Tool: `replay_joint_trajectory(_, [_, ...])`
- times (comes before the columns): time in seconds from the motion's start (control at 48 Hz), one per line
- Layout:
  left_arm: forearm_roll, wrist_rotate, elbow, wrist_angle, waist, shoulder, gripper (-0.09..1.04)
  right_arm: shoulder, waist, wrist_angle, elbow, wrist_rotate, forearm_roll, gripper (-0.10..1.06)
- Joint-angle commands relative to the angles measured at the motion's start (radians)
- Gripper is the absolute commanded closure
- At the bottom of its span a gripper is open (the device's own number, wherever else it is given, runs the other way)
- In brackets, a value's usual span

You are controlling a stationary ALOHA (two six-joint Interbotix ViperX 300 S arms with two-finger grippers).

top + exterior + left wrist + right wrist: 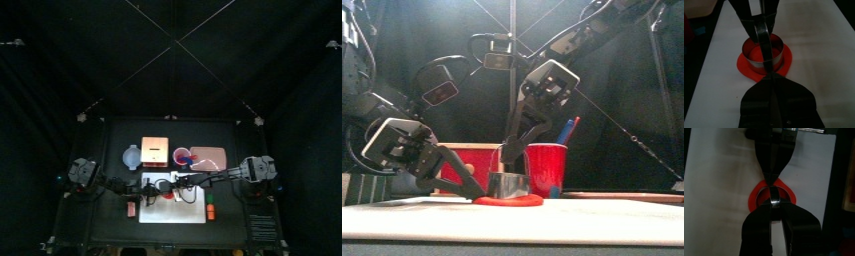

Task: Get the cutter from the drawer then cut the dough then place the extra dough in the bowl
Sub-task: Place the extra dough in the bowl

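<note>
White board [821, 50]: table centre, under dough.
left gripper [769, 79]: jaws pressed together on dough rim.
right gripper [774, 202]: pinching cutter handle.
dough [746, 71]: red, soft, probably tears; lift by rim.
cutter [753, 55]: stiff, light; standing in dough.

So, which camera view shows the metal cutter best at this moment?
The left wrist view: the cutter shows its round wall on the red dough, only the right gripper crossing it. The front view gives one side. The right wrist view hides most of it behind jaws. The top view shows it too small.
</note>
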Motion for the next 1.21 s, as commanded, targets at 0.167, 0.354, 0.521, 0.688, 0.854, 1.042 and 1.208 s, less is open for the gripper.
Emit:
replay_joint_trajectory(0.167, [0.000, -0.002, -0.006, 0.011, 0.003, -0.008, 0.46, -0.152, -0.029, 0.091, -0.043, -0.002, -0.011, 0.59])
replay_joint_trajectory(0.354, [0.000, -0.002, -0.006, 0.012, 0.003, -0.011, 0.46, -0.229, -0.051, 0.118, -0.011, 0.002, 0.002, 0.59])
replay_joint_trajectory(0.521, [0.000, -0.002, -0.008, 0.026, 0.005, -0.012, 0.46, -0.318, -0.064, 0.115, 0.057, 0.034, 0.031, 0.59])
replay_joint_trajectory(0.688, [-0.002, -0.003, -0.008, 0.041, 0.005, -0.026, 0.47, -0.393, -0.057, 0.121, 0.184, 0.115, 0.055, 0.59])
replay_joint_trajectory(0.854, [-0.002, 0.002, -0.009, 0.044, 0.005, -0.048, 0.47, -0.420, -0.040, 0.124, 0.316, 0.199, 0.051, 0.59])
replay_joint_trajectory(1.042, [0.000, 0.002, -0.012, 0.067, 0.023, -0.067, 0.47, -0.405, -0.009, 0.098, 0.391, 0.245, 0.023, 0.59])
replay_joint_trajectory(1.208, [0.002, 0.003, -0.025, 0.117, 0.040, -0.083, 0.47, -0.371, 0.008, 0.072, 0.408, 0.247, 0.011, 0.59])
